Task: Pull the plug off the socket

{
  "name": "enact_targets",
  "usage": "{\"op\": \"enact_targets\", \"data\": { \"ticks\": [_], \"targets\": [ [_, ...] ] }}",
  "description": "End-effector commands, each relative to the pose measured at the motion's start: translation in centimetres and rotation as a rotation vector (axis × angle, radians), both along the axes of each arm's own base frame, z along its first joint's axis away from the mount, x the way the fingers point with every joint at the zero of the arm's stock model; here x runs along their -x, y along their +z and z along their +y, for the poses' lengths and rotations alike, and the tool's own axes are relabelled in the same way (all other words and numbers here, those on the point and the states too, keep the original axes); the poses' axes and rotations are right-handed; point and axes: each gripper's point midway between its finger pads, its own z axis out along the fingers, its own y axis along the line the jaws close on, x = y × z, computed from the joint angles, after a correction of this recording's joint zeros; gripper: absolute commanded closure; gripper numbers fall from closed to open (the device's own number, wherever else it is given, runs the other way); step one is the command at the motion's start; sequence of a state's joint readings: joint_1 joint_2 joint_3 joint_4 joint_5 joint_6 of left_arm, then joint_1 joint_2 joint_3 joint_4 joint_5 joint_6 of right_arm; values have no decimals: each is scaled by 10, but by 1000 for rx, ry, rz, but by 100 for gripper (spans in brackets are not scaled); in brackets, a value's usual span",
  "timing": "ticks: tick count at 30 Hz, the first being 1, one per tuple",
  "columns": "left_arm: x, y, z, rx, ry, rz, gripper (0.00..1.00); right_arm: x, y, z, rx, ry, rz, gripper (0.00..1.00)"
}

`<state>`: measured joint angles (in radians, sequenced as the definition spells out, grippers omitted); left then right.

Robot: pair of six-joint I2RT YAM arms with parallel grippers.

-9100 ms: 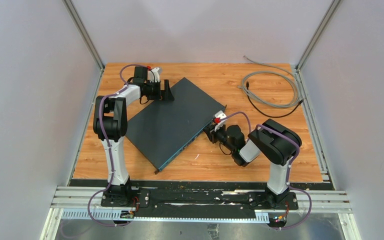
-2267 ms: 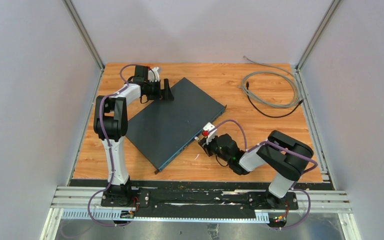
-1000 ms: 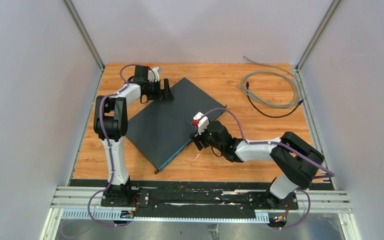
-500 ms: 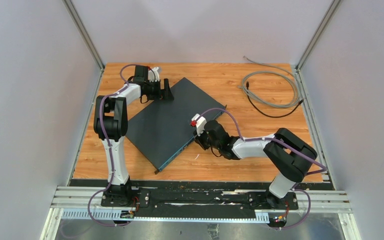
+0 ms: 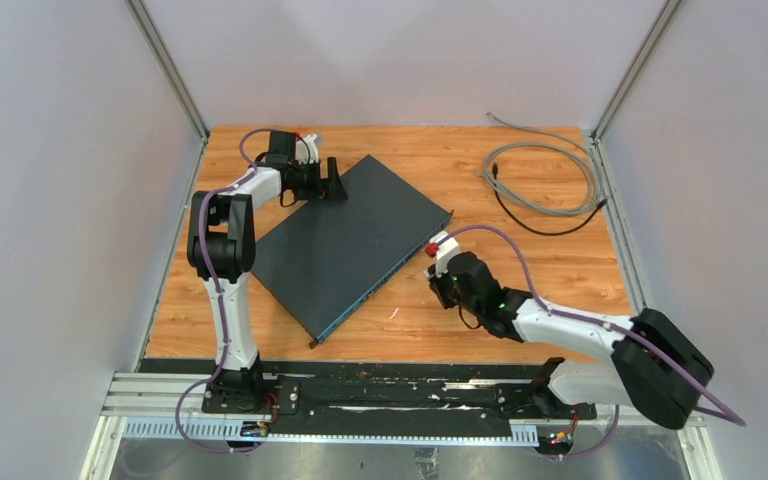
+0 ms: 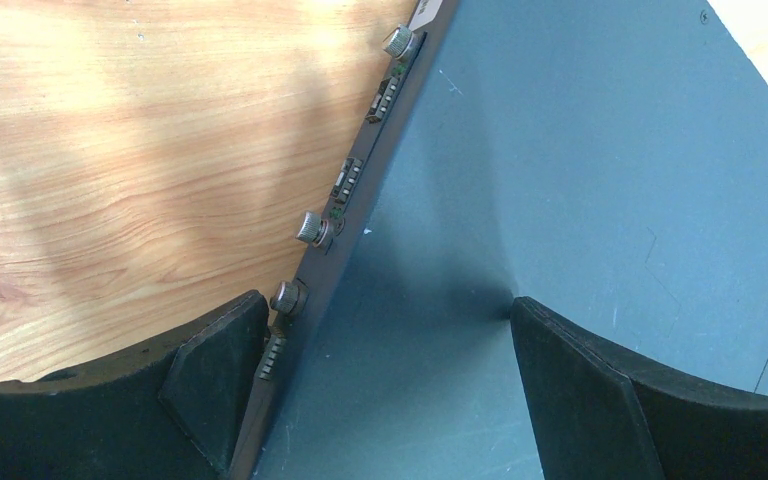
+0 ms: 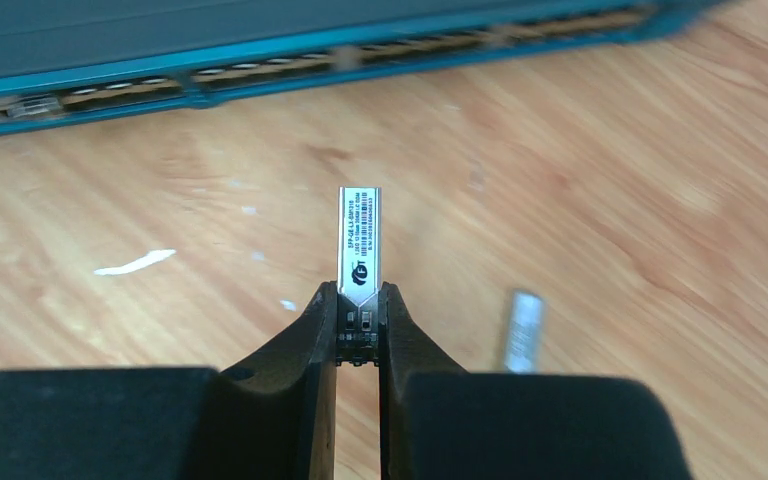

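Extraction was judged complete: the slim silver labelled plug, clamped in the closed right pincer, had been drawn clear of the flat dark teal-fronted switch.

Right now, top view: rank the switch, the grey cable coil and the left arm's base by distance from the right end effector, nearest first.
Measured from the right end effector, which is shut on the plug:
1. Switch: just to its left, front edge facing it.
2. Grey cable coil: far right corner of the table.
3. Left arm's base: near edge, left side.
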<state>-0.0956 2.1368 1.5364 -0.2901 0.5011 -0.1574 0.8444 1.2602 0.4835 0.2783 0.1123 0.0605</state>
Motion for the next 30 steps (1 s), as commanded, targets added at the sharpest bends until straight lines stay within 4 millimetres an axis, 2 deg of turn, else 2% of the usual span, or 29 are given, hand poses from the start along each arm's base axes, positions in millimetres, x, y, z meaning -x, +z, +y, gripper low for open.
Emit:
{"op": "enact_targets", "data": {
  "ticks": [1, 6, 8, 9, 12, 14, 17, 21, 24, 30],
  "targets": [
    [63, -56, 2, -37, 1, 307, 8, -10, -8, -71, 59, -296, 31, 99],
    [64, -56, 2, -38, 2, 308, 8, -29, -19, -133, 25, -594, 115, 93],
    [64, -56, 2, -38, 2, 309, 8, -31, -26, -149, 32, -667, 157, 91],
    [64, -55, 2, -38, 2, 308, 8, -31, -30, -154, 33, -697, 173, 88],
    [64, -56, 3, -37, 2, 310, 8, -32, -35, -158, 46, -726, 194, 66],
    [64, -56, 2, -38, 1, 308, 8, -32, -35, -158, 53, -728, 195, 56],
    [64, -56, 2, -37, -1, 308, 8, -32, -27, -159, 57, -728, 192, 46],
    [64, -55, 2, -38, 1, 307, 8, -35, -4, -143, -8, -647, 144, 38],
    [63, -55, 2, -37, 2, 306, 8, -35, 14, -120, -28, -541, 68, 33],
    [64, -56, 3, -39, 4, 312, 8, -19, 42, -24, -137, -173, -69, 34]
  ]
}}
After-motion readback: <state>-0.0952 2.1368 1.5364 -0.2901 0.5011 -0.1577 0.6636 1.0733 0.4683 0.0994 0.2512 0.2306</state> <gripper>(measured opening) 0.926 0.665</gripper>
